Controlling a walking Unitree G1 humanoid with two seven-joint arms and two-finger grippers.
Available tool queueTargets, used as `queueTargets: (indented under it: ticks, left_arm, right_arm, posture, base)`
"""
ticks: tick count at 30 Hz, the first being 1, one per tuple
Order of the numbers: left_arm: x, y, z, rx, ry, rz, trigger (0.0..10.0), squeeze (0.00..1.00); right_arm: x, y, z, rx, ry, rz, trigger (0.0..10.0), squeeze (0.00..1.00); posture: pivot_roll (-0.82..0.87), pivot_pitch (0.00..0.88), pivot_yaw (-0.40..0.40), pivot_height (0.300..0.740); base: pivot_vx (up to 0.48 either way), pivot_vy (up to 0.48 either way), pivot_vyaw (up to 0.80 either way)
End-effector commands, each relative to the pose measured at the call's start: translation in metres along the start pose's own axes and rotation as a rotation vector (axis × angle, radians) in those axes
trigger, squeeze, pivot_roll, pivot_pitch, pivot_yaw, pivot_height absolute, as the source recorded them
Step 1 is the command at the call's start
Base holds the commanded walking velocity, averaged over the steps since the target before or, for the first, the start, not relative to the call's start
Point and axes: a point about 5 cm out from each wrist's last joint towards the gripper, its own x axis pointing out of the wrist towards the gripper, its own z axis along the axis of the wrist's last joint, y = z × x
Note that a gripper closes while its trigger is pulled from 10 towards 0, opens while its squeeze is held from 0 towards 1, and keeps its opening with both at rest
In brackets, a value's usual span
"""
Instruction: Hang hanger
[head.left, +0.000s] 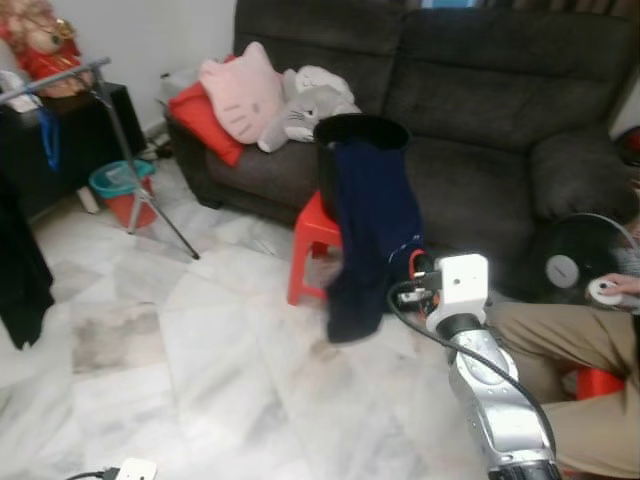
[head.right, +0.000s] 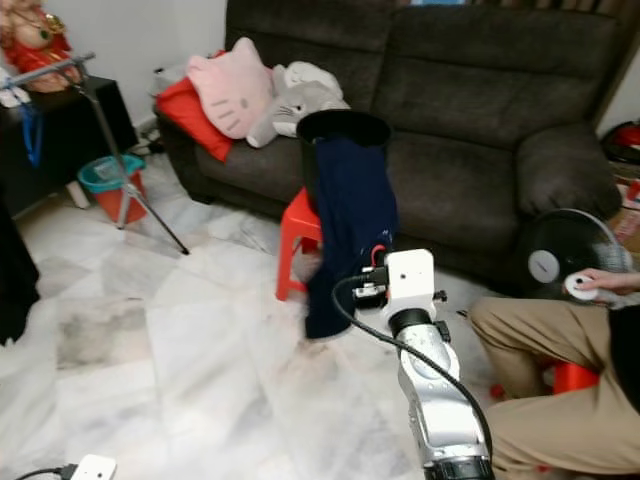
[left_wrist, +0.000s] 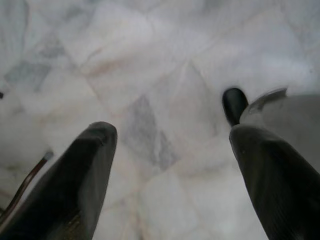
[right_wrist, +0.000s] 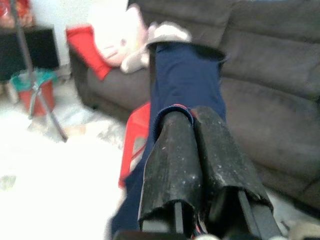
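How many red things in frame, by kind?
Red stool: 1
Red cushion: 1
Red bucket, teal rim: 1
Red object beside the seated person's leg, kind unclear: 1
Red-clad figurine: 1
Total: at least 5

Ahead of me a dark grey sofa (head.left: 480, 110) runs along the far side. At its left end lie a red cushion (head.left: 200, 118), a pink cat-face pillow (head.left: 243, 92) and a grey plush toy (head.left: 308, 105). In front of it a red plastic stool (head.left: 312, 245) carries a black bucket (head.left: 358, 150). Far left, a tripod stand (head.left: 125, 160) straddles a teal-rimmed red pail (head.left: 122, 190). At my right a person in tan trousers (head.left: 570, 370) sits beside a black fan (head.left: 575, 255). White marble floor (head.left: 200, 350) lies nearest.
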Motion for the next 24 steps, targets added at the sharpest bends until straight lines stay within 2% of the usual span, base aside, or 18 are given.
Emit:
queueTargets:
  ticks: [1, 2, 4, 6, 8, 10, 12, 14, 19, 24]
  left_arm:
    - [0.000, 0.000, 0.001, 0.022, 0.006, -0.006, 10.0, 0.00]
    - [0.000, 0.000, 0.001, 0.022, 0.007, -0.006, 10.0, 0.00]
    - [0.000, 0.000, 0.001, 0.022, 0.007, -0.006, 10.0, 0.00]
    - [0.000, 0.000, 0.001, 0.024, 0.007, -0.007, 10.0, 0.00]
    - [0.000, 0.000, 0.001, 0.026, 0.008, -0.009, 10.0, 0.00]
    - [0.000, -0.001, 0.001, 0.026, 0.008, -0.010, 10.0, 0.00]
    - [0.000, -0.001, 0.001, 0.025, 0.006, -0.009, 10.0, 0.00]
    - [0.000, 0.000, 0.001, 0.022, 0.005, -0.006, 10.0, 0.00]
    - [0.000, 0.000, 0.001, 0.022, 0.005, -0.006, 10.0, 0.00]
    - [0.000, 0.000, 0.001, 0.017, 0.004, -0.002, 10.0, 0.00]
  right_arm:
    - [-0.004, -0.012, -0.023, -0.028, 0.135, -0.041, 10.0, 0.00]
    - [-0.007, -0.022, -0.037, -0.031, 0.225, -0.104, 10.0, 0.00]
    - [-0.009, -0.026, -0.042, -0.025, 0.259, -0.128, 10.0, 0.00]
    - [-0.011, -0.032, -0.051, 0.011, 0.291, -0.170, 10.0, 0.00]
    - [-0.019, -0.042, -0.072, 0.081, 0.358, -0.240, 10.0, 0.00]
    - [-0.021, -0.044, -0.075, 0.094, 0.370, -0.254, 10.0, 0.00]
    - [-0.026, -0.048, -0.087, 0.144, 0.401, -0.293, 10.0, 0.00]
    - [-0.025, -0.051, -0.084, 0.199, 0.372, -0.317, 10.0, 0.00]
    - [-0.014, -0.055, -0.068, 0.184, 0.294, -0.314, 10.0, 0.00]
    - [-0.009, -0.057, -0.062, 0.175, 0.252, -0.325, 10.0, 0.00]
  posture:
    - [-0.20, 0.000, 0.006, 0.732]
    - [-0.20, 0.000, 0.006, 0.732]
    - [-0.20, 0.000, 0.006, 0.732]
    - [-0.20, 0.000, 0.006, 0.732]
    - [-0.20, 0.000, 0.007, 0.732]
    - [-0.20, 0.000, 0.007, 0.732]
    - [-0.19, 0.000, 0.007, 0.732]
    - [-0.18, 0.000, 0.007, 0.732]
    - [-0.18, 0.000, 0.006, 0.732]
    - [-0.17, 0.000, 0.003, 0.732]
  base:
    - [0.000, 0.000, 0.00]
    - [0.000, 0.000, 0.00]
    - [0.000, 0.000, 0.00]
    - [0.000, 0.000, 0.00]
    - [0.000, 0.000, 0.00]
    - [0.000, 0.000, 0.00]
    - [0.000, 0.000, 0.00]
    - [0.000, 0.000, 0.00]
    - [0.000, 0.000, 0.00]
    - [0.000, 0.000, 0.00]
